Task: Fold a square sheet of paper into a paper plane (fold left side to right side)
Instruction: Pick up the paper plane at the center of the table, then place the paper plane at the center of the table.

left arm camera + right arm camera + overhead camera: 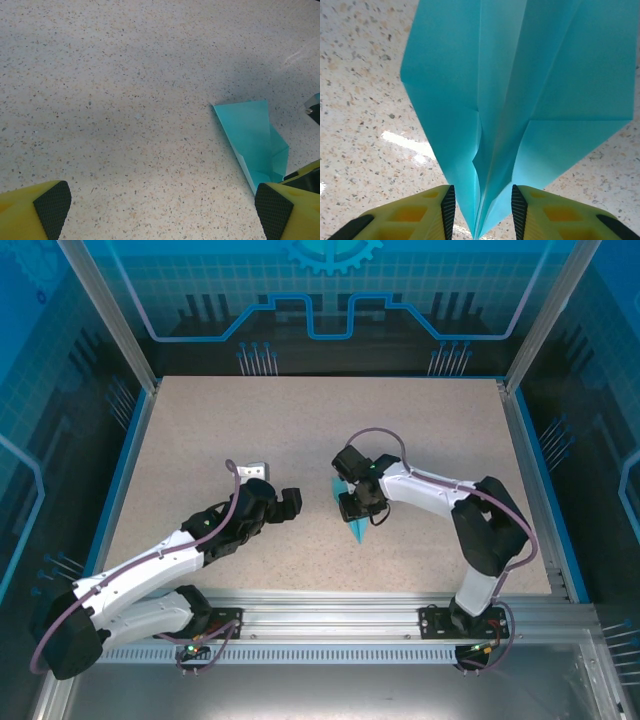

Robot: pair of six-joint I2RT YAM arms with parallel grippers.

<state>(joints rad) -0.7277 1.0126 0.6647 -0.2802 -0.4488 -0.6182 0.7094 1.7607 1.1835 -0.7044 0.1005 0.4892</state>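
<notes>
While right jaws hover part open over the paper plane [357,530], nose toward the near edge, left jaws gape beside it over open worktop [200,440].

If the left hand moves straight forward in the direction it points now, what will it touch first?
Most likely the bare table: the open left hand points down at it. The paper plane lies off to one side, close by, and might be brushed; depth is unclear.

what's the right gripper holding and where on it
The right gripper holds nothing; its parted fingers hover over the paper plane at its narrow folded end, around the centre crease.
</notes>
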